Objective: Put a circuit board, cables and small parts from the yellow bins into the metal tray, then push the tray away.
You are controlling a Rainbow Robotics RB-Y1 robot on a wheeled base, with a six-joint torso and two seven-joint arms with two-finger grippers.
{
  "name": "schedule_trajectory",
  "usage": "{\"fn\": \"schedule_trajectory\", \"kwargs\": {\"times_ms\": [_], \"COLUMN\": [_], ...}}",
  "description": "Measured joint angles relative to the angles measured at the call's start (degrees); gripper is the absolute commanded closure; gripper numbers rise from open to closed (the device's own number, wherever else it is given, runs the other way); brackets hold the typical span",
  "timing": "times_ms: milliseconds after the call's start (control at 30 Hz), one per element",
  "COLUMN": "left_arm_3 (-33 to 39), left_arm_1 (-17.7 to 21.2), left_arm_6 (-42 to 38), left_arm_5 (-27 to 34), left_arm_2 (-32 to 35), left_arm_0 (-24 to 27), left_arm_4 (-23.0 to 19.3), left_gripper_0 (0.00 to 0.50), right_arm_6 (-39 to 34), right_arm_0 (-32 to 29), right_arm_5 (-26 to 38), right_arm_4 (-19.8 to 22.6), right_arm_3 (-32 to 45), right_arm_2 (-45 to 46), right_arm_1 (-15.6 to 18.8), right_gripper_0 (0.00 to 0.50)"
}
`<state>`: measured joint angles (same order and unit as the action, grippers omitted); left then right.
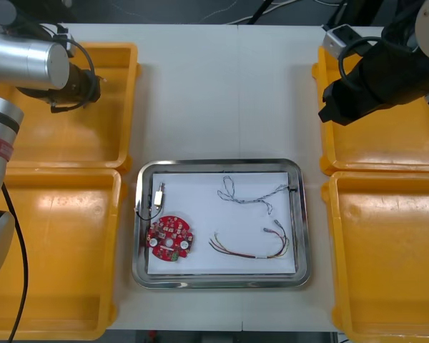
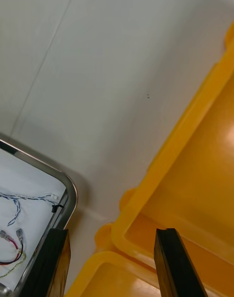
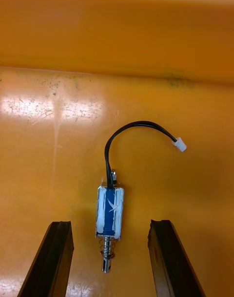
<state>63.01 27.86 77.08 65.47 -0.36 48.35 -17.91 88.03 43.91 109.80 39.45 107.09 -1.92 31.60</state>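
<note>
The left gripper (image 3: 111, 224) hangs released in the yellow bin (image 1: 57, 136) left of and beyond the metal tray (image 1: 218, 163), fingers (image 3: 56, 258) straddling a small metal part (image 3: 110, 216) with a looped black cable (image 3: 126, 129), apparently lined up to pinch its body. The right gripper (image 2: 112, 231), also spread and empty, waits just right of the tray, which holds a circuit board (image 1: 171, 239) and cables (image 1: 229, 193). Around the tray the light table (image 1: 222, 93) is bare; the room beyond looks dark.

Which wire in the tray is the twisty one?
The twisted blue and white cable, by the metal tray's far right corner. The red and yellow cable lies flatter at the near side; the black cable hugs the left rim.
</note>
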Motion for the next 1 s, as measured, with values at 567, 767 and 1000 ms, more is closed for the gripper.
{"fn": "schedule_trajectory", "kwargs": {"times_ms": [567, 767, 1000], "left_arm_3": [-0.5, -7.5, -9.0], "left_arm_1": [0.0, 0.0, 0.0], "left_arm_6": [0.0, 1.1, 6.1], "left_arm_5": [14.6, 13.5, 13.0], "left_arm_2": [0.1, 1.1, 3.4], "left_arm_0": [3.7, 7.6, 8.5], "left_arm_4": [0.0, 0.0, 0.5], "left_gripper_0": [0.059, 0.059, 0.061], "right_arm_6": [-17.9, -17.9, -17.9], "right_arm_0": [-11.8, -15.9, -20.9], "right_arm_5": [0.0, 0.0, 0.0], "right_arm_4": [-1.1, 0.1, 0.5], "right_arm_3": [6.7, 7.4, 10.6], "right_arm_2": [13.5, 18.5, 21.0], "right_arm_1": [4.5, 4.6, 5.3], "right_gripper_0": [0.0, 0.0, 0.0]}}
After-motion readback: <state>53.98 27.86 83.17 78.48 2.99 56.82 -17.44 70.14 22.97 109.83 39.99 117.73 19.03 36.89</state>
